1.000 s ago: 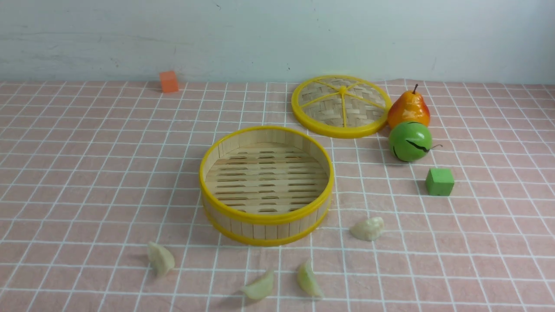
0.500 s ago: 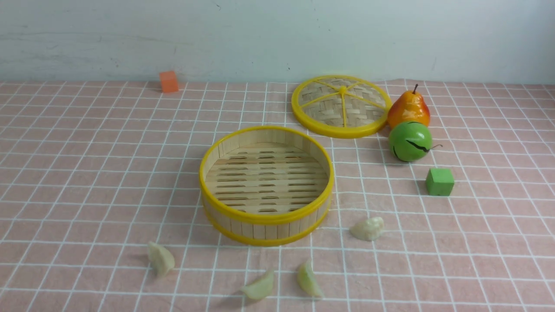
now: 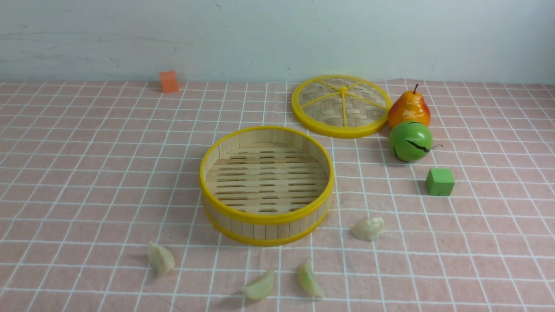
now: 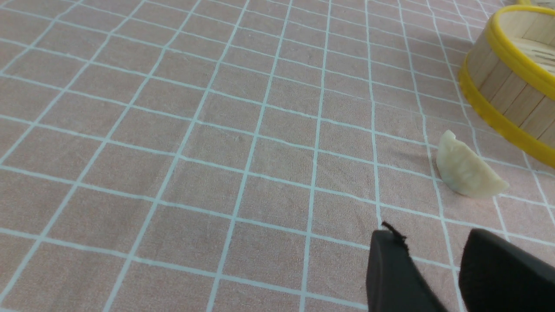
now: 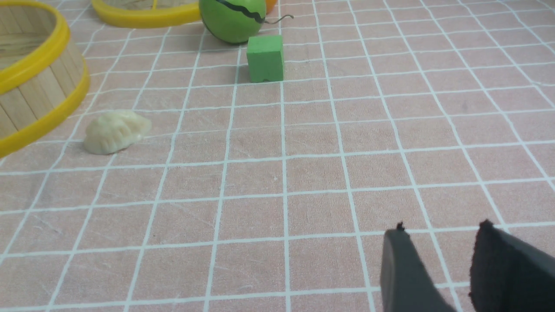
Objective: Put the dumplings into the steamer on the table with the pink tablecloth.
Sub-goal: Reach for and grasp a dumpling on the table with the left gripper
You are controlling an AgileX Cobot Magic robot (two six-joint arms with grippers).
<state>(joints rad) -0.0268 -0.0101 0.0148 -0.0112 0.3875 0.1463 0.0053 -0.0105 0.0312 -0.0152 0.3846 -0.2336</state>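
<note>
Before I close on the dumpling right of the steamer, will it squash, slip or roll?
That dumpling looks like moulded plastic: probably stiff and light, its smooth skin perhaps slippery. It lies low on the pink tablecloth, so it should not roll; a push would likely slide it.

Left gripper (image 4: 429, 237): we see its two dark fingers (image 4: 390, 268) standing apart, with a gap between them and nothing held.
Right gripper (image 5: 442, 232): we see its fingers (image 5: 403, 268) also parted, empty.
</note>
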